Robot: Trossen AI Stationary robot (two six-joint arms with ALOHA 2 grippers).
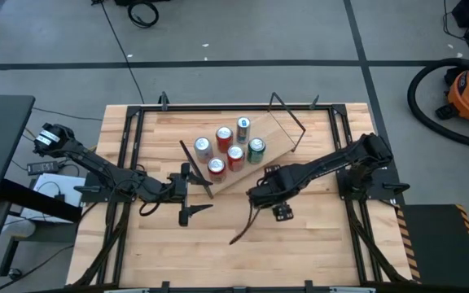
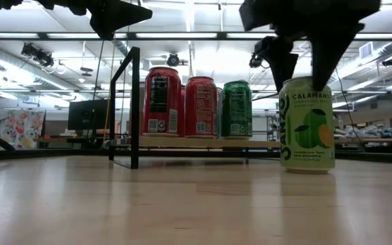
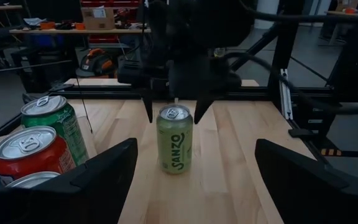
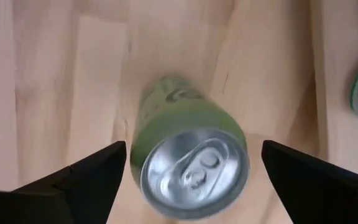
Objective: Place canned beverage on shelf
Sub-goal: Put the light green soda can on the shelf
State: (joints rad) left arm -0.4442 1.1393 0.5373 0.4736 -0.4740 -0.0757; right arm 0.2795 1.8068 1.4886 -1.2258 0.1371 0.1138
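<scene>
A light-green beverage can (image 2: pixel 307 124) stands upright on its base on the wooden tabletop, to the right of the shelf (image 2: pixel 203 143). My right gripper (image 3: pixel 173 115) hangs over it, pointing down and open. One finger stands on each side of the can's top (image 4: pixel 194 171) with a gap at both. In the high view the right gripper (image 1: pixel 269 194) hides the can. The shelf plank (image 1: pixel 277 138) carries several upright red, green and silver cans (image 1: pixel 228 148). My left gripper (image 1: pixel 195 194) waits open and level at the shelf's near-left end, facing the can (image 3: pixel 175 140).
Black rod frames (image 2: pixel 135 109) rise at the shelf's short ends. Black rails (image 1: pixel 342 163) run along the tabletop's sides. A dark cable (image 1: pixel 247 232) hangs in the air from my right arm. Bare tabletop (image 1: pixel 300 252) lies toward the near edge.
</scene>
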